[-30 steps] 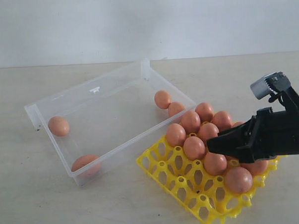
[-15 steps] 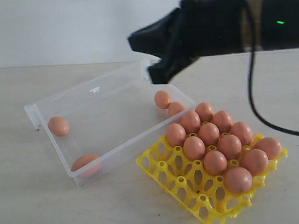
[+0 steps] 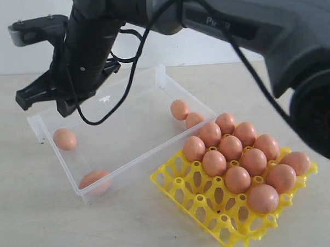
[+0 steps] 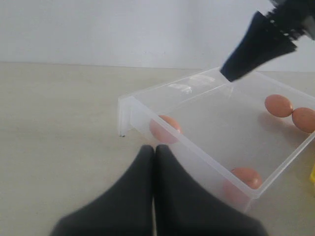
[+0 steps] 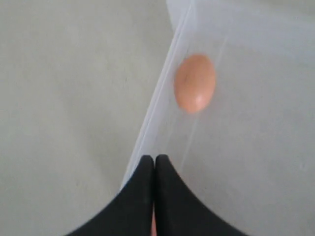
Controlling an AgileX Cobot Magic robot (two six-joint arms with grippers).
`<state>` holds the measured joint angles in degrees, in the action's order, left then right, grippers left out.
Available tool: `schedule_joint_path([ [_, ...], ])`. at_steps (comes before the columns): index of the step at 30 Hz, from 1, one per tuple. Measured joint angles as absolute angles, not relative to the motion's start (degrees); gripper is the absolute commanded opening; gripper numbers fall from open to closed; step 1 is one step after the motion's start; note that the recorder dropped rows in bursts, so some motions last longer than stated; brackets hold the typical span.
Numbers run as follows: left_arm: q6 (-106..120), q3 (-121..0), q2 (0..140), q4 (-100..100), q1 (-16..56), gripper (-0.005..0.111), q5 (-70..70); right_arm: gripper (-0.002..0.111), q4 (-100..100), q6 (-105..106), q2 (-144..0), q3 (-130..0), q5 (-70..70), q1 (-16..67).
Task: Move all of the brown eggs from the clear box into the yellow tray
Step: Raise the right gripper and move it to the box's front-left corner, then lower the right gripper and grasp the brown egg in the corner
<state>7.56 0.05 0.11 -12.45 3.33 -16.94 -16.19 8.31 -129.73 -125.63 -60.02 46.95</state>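
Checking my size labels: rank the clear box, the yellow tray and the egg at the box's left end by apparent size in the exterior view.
1. clear box
2. yellow tray, nearer the camera yet looks smaller
3. egg

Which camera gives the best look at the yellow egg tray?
The exterior view. It shows the whole yellow tray, with brown eggs in its far cups and its near cups empty. The left wrist view catches only a thin yellow sliver of it, and the right wrist view does not show it at all.
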Motion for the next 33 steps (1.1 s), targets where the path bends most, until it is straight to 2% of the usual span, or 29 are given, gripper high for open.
schedule_joint_path([
  [3, 7.56, 0.05, 0.11, -12.45, 3.33, -0.004, -16.94, 0.015, -17.09, 7.95, -133.55, -131.69, -56.06, 46.13],
  [7, 7.56, 0.05, 0.11, -12.45, 3.33, -0.004, -16.94, 0.047, -17.34, 7.69, -137.36, -135.46, -53.48, 45.90],
  [9, 7.56, 0.05, 0.11, -12.45, 3.33, -0.004, -16.94, 0.054, -17.48, 6.79, -139.17, -136.04, -52.90, 45.90],
  [19, 7.56, 0.05, 0.11, -12.45, 3.33, -0.004, -16.94, 0.054, -14.42, 2.23, -145.65, -136.27, -48.23, 45.78],
  [33, 7.56, 0.05, 0.11, -12.45, 3.33, -0.004, -16.94, 0.054, -14.57, 3.27, -147.35, -136.41, -47.87, 45.35],
])
